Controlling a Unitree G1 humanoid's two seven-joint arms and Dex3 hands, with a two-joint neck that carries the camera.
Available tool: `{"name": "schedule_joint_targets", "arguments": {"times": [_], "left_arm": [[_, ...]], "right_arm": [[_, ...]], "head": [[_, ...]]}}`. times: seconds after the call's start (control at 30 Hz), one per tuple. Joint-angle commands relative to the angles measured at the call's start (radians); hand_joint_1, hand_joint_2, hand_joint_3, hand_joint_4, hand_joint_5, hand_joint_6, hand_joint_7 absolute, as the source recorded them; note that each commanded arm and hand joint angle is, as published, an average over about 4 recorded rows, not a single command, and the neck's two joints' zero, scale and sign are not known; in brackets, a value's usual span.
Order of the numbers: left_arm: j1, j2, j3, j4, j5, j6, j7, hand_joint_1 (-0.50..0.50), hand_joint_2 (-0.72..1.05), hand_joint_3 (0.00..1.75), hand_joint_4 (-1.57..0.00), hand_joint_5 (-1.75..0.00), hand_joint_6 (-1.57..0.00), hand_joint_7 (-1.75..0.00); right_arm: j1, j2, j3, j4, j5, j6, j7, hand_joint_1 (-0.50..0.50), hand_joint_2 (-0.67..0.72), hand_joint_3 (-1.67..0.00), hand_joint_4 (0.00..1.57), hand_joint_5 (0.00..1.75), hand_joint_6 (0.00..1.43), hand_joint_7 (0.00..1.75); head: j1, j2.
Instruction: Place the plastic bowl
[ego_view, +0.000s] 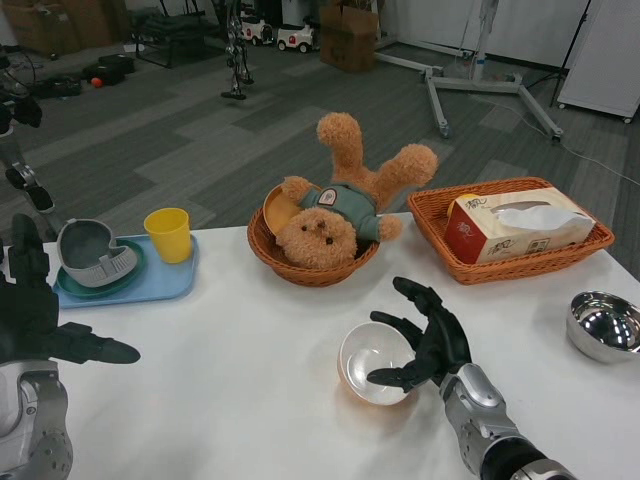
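Observation:
The clear plastic bowl (372, 362) is tilted toward me on the white table (230, 380), slightly right of the middle and near the front. My right hand (428, 343) is just to its right, fingers spread apart. The thumb reaches over the bowl's right rim. The bowl is gripped in that hand. My left hand (35, 312) waits at the table's front left edge with its fingers apart and holds nothing.
A round wicker basket (300, 268) with a teddy bear (335, 205) sits behind the bowl. At the back right, a rectangular wicker basket (440, 235) holds a tissue box (515, 222). A steel bowl (603, 324) is far right. A blue tray (165, 280) with a yellow cup (168, 234) and grey strainer (92, 253) sits left.

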Motion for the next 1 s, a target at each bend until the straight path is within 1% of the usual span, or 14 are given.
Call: {"name": "schedule_joint_targets", "arguments": {"times": [0.03, 0.13, 0.27, 0.33, 0.5, 0.6, 0.73, 0.83, 0.9, 1.0], "left_arm": [[0.003, 0.008, -0.002, 0.003, -0.001, -0.006, 0.000, -0.48, -0.72, 0.00, 0.00, 0.00, 0.00, 0.00], [0.003, 0.008, -0.002, 0.003, -0.001, -0.006, 0.000, -0.48, -0.72, 0.04, 0.00, 0.00, 0.00, 0.00], [0.003, 0.008, -0.002, 0.003, -0.001, -0.006, 0.000, -0.48, -0.72, 0.00, 0.00, 0.00, 0.00, 0.00], [0.003, 0.008, -0.002, 0.003, -0.001, -0.006, 0.000, -0.48, -0.72, 0.00, 0.00, 0.00, 0.00, 0.00], [0.002, 0.010, -0.003, 0.003, -0.001, -0.006, 0.000, -0.48, -0.72, 0.00, 0.00, 0.00, 0.00, 0.00], [0.001, 0.010, -0.004, 0.003, -0.001, -0.006, 0.000, -0.48, -0.72, 0.00, 0.00, 0.00, 0.00, 0.00], [0.001, 0.010, -0.005, 0.003, -0.001, -0.006, 0.000, -0.48, -0.72, 0.00, 0.00, 0.00, 0.00, 0.00], [0.000, 0.010, -0.004, 0.003, -0.001, -0.006, 0.000, -0.48, -0.72, 0.00, 0.00, 0.00, 0.00, 0.00], [0.000, 0.010, -0.004, 0.003, -0.001, -0.006, 0.000, -0.48, -0.72, 0.00, 0.00, 0.00, 0.00, 0.00], [-0.001, 0.011, -0.005, 0.003, -0.001, -0.006, 0.000, -0.48, -0.72, 0.04, 0.00, 0.00, 0.00, 0.00]], "right_arm": [[0.014, -0.010, -0.006, -0.008, 0.015, -0.018, 0.005, -0.46, 0.41, -0.56, 0.26, 0.19, 0.00, 0.63], [0.014, -0.010, -0.014, -0.004, 0.015, -0.023, 0.005, -0.46, 0.41, -0.56, 0.20, 0.17, 0.00, 0.63], [0.015, -0.010, -0.022, -0.007, 0.020, -0.030, 0.005, -0.46, 0.41, -0.56, 0.01, 0.05, 0.00, 0.63], [0.017, -0.012, -0.025, -0.015, 0.025, -0.032, 0.008, -0.46, 0.41, -0.56, 0.00, 0.00, 0.00, 0.63], [0.023, -0.016, -0.037, -0.069, 0.031, -0.031, 0.028, -0.46, 0.41, -0.56, 0.00, 0.00, 0.00, 0.63], [0.027, -0.019, -0.046, -0.123, 0.029, -0.032, 0.034, -0.46, 0.46, -0.56, 0.00, 0.00, 0.00, 0.63], [0.032, -0.027, -0.048, -0.199, 0.019, -0.044, 0.034, -0.46, 0.42, -0.56, 0.00, 0.00, 0.00, 0.65], [0.037, -0.038, -0.061, -0.316, -0.023, -0.060, 0.023, -0.46, 0.44, -0.56, 0.00, 0.00, 0.00, 0.73], [0.038, -0.042, -0.076, -0.386, -0.062, -0.062, 0.007, -0.44, 0.47, -0.56, 0.00, 0.00, 0.00, 0.77], [0.036, -0.043, -0.107, -0.464, -0.124, -0.062, -0.022, -0.45, 0.52, -0.56, 0.00, 0.00, 0.00, 0.77]], "head": [[0.000, 0.000], [0.000, 0.000], [-0.004, -0.004], [-0.004, -0.003], [-0.006, 0.003], [-0.006, 0.013], [0.002, 0.048], [0.008, 0.079], [0.013, 0.113], [0.018, 0.154]]}}
